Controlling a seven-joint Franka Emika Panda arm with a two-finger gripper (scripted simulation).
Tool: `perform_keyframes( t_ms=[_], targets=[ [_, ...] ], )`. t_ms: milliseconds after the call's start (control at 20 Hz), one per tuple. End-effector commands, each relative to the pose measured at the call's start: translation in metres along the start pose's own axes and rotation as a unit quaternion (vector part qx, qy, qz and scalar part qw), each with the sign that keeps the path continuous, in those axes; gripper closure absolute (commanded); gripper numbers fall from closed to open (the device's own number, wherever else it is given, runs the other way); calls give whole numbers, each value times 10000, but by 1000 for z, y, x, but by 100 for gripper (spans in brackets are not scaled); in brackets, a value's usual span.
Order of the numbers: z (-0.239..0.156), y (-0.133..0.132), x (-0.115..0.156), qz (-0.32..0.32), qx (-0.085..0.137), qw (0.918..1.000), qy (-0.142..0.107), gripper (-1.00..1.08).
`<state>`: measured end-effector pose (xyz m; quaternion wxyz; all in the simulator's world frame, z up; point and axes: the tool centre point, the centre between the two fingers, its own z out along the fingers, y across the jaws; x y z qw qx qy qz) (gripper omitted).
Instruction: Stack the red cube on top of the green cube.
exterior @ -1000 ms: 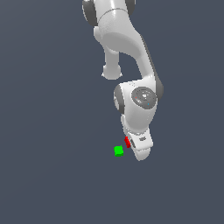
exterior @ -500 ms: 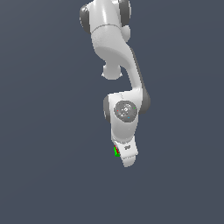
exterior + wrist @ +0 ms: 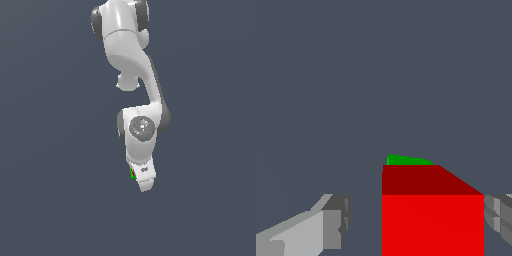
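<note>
Both cubes nearly line up, so with the red cube [image 3: 432,222] over the green cube [image 3: 406,160], the gripper [image 3: 415,220], whose grip I cannot tell, should release squarely.

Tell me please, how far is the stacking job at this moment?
Done: the small bright red cube is lifted and carried above the small bright green cube, whose sliver shows just beyond it in the wrist view. In hand: the red cube sits between the fingers of the end effector; on one side a gap shows, so the grip is unclear. Left: lowering onto the green cube, release, retreat.
</note>
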<state>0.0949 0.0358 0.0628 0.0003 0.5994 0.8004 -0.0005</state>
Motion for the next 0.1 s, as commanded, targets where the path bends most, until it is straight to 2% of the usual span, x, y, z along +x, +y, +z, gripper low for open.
perform_keyframes(
  t_ms=[0,50],
  targets=[
    [0,0,0,-1,-1,10000,0,-92],
    [0,0,0,-1,-1,10000,0,-92]
  ],
)
